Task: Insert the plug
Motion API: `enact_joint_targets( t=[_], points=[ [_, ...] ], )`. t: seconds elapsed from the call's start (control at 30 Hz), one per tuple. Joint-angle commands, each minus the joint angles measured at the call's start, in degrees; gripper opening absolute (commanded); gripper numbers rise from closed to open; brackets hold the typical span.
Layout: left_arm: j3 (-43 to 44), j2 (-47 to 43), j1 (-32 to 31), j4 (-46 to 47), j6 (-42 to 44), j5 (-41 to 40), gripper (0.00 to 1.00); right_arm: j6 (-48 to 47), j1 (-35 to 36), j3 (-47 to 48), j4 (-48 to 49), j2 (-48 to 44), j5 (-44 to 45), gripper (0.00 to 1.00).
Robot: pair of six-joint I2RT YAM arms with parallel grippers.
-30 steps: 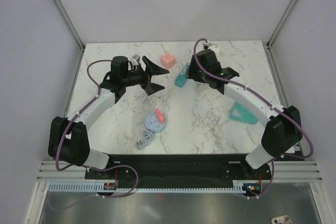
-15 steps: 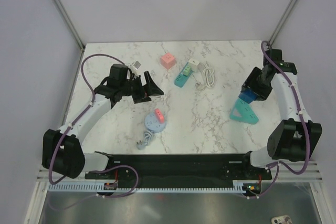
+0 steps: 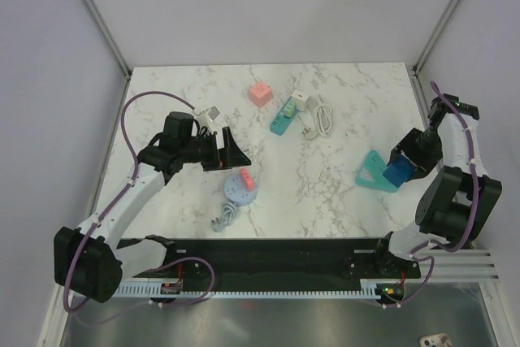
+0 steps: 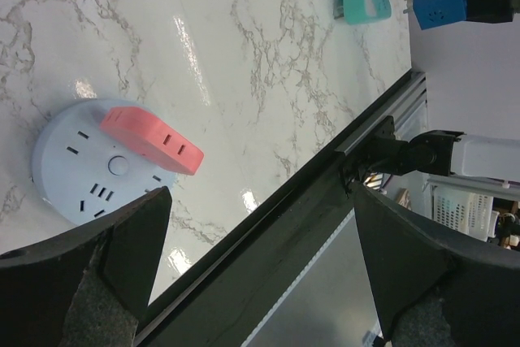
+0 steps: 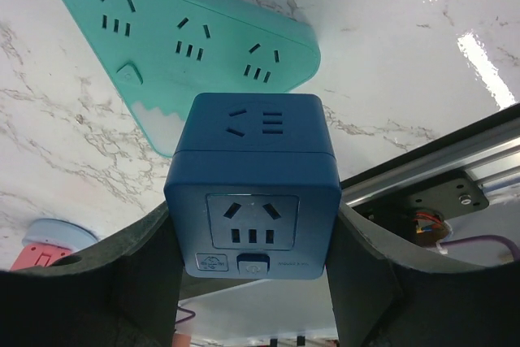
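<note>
The right hand (image 5: 253, 233) pinches the blue cube plug (image 5: 252, 152) in the air near the green socket block (image 5: 154, 54), so next it likely must line up and push in; the left hand (image 4: 260, 249) hangs spread wide.

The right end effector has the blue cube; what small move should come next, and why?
Probably lower the blue cube toward the teal triangular strip's sockets. The right end effector grips the cube over one corner of the strip, apparently above it and not yet plugged in.
</note>
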Motion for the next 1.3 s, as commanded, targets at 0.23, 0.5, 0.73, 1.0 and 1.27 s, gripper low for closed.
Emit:
enact_joint_targets(
  t=[0.23,0.5,0.73,1.0,1.27],
  points=[
    [-0.6,-1.73,-0.09,1.33,1.92,2.22,1.0,2.19,-1.06,-1.52,0.37,4.59,-2.02,0.0],
    [-0.78,-0.41,-0.09,1.85,1.31,3.89,1.0,4.65,-1.77,-2.05,2.04,5.3,0.09,0.0],
    [-0.78,-1.11,-0.01,1.77,1.48,3.63,1.0,5.97,-3.44,-1.53,2.66,5.47,-0.43,0.0],
    [-0.78,-2.17,0.7,1.68,1.75,2.75,1.0,6.59,-4.32,-0.39,2.92,6.79,-1.49,0.0],
    [-0.87,-2.52,0.61,1.59,1.75,2.39,1.0,7.64,-4.67,0.67,3.1,7.4,-1.67,0.0]
  ],
)
